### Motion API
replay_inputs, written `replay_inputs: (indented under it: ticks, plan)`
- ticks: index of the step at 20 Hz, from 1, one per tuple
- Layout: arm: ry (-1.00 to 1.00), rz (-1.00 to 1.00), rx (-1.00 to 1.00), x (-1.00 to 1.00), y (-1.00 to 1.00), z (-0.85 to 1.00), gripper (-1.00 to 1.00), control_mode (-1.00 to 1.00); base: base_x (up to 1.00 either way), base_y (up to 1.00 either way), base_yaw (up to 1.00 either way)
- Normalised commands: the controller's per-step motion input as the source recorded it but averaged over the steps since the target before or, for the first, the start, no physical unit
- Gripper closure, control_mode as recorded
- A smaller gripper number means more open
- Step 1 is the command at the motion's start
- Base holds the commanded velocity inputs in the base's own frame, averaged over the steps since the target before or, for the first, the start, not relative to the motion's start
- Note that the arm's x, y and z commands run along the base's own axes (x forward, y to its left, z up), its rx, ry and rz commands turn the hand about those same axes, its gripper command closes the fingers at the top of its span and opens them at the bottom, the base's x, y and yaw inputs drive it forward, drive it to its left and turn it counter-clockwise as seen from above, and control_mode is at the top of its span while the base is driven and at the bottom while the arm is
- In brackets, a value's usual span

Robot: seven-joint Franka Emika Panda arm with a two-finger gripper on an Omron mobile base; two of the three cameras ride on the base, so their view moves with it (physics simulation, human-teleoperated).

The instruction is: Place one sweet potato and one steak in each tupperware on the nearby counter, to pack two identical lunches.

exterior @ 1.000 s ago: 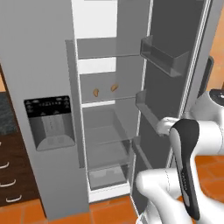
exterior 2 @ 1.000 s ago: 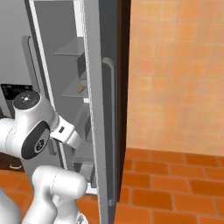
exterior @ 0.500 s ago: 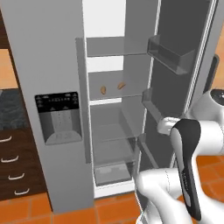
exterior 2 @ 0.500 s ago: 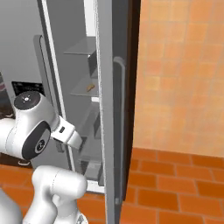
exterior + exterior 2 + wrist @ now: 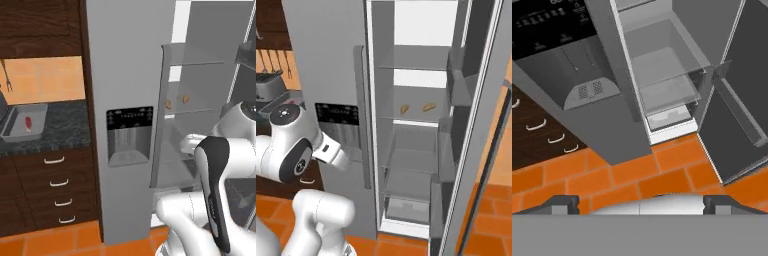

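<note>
I see two sweet potatoes (image 5: 414, 108) on the fridge shelf, mid-frame; my gripper (image 5: 640, 202) looks spread, holding nothing.

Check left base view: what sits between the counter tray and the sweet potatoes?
The closed grey fridge door with its dispenser panel stands between the tray, which holds a steak, and the sweet potatoes on the shelf.

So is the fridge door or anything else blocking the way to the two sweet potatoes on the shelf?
Nothing visible does. The fridge door is swung open, and both sweet potatoes lie exposed on a glass shelf with bare space in front of them.
</note>
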Motion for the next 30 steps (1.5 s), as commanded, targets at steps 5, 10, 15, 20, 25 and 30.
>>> replay_inputs:
  ticks: [5,10,15,20,25,30]
  plan:
    - [0.0,0.0,0.0,0.0,0.0,0.0,-1.0,1.0,0.95,-0.21,0.01]
    - [0.0,0.0,0.0,0.0,0.0,0.0,-1.0,1.0,0.41,-0.71,0.12]
    - [0.0,0.0,0.0,0.15,0.0,-0.02,-1.0,-1.0,0.13,-0.07,0.02]
    - [0.0,0.0,0.0,1.0,0.0,0.0,-1.0,-1.0,0.0,0.0,0.0]
    - [-0.1,0.0,0.01,0.91,-0.31,-0.03,-1.0,-1.0,0.0,0.0,0.0]
    - [-0.09,0.0,0.01,0.41,-0.36,-0.06,-1.0,-1.0,0.0,0.0,0.0]
